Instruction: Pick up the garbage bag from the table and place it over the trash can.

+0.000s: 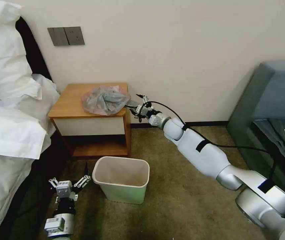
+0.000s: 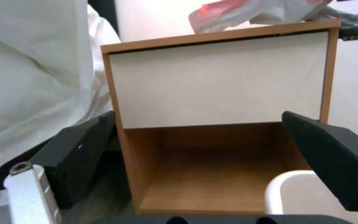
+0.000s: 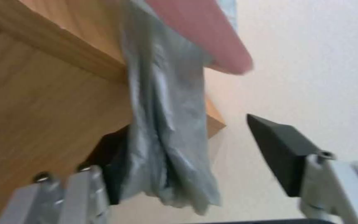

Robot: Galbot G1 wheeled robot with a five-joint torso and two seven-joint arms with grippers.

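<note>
Dragging could spoil things: the table [image 1: 72, 100] carries the garbage bag [image 1: 105, 99] bunched on its top, one fold drooping over the side edge, well above the trash can [image 1: 122, 180] on the carpet; the right gripper [image 3: 187, 161] gapes wide around that fold, so closing on thin film may slip, while the left gripper [image 1: 70, 185] idles spread low beside the can

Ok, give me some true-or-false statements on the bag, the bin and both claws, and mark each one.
1. The garbage bag lies on the table. True.
2. The right claw is shut. False: its fingers are spread, with a fold of the bag hanging between them.
3. The trash can is lined with the bag. False: it stands bare on the carpet.
4. The left claw is open, low beside the trash can. True.
</note>
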